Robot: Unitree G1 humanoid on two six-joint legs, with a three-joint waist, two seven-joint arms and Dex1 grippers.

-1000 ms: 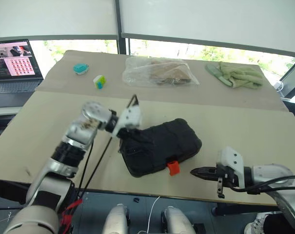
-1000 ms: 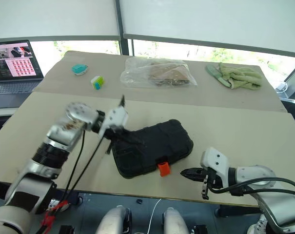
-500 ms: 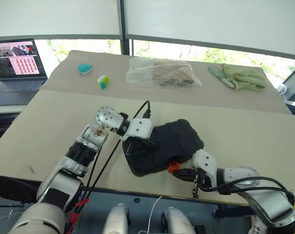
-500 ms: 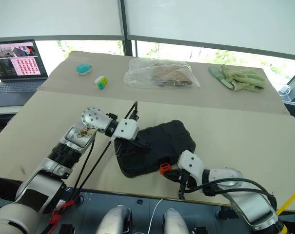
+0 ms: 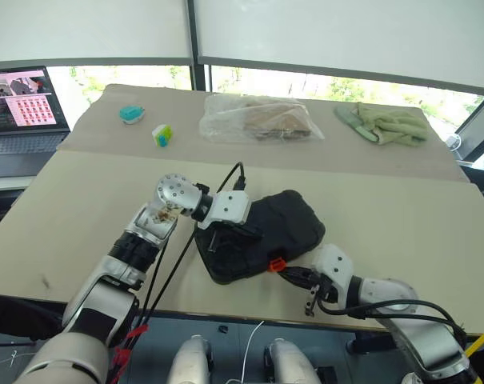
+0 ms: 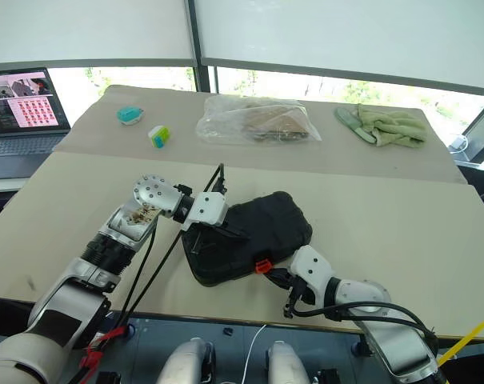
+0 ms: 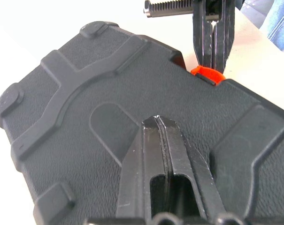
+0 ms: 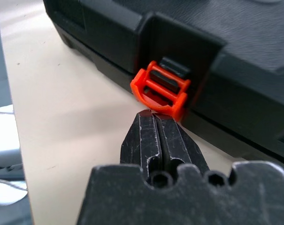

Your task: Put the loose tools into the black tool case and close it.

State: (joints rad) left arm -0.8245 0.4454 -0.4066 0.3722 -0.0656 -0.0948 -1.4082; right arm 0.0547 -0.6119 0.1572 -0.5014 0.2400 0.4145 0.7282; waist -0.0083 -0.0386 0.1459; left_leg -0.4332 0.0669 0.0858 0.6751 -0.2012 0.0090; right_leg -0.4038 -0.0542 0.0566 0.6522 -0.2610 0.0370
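- Black tool case (image 5: 262,234): lid down, lying on the beige surface (image 5: 402,212) near its front edge; orange latch (image 8: 161,89) on the side facing the robot.
- Left gripper (image 7: 157,123): fingers pressed together, holding nothing, tips resting on the case lid.
- Right gripper (image 8: 154,118): fingers closed and empty, tips touching the latch's lower edge.
- Clear plastic bag (image 5: 260,118) lies well beyond the case.

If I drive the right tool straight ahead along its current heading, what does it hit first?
Most likely the orange latch on the front edge of the black tool case. The right tool, fingers shut, points straight at it with its tips right at the latch; whether they already touch is unclear.
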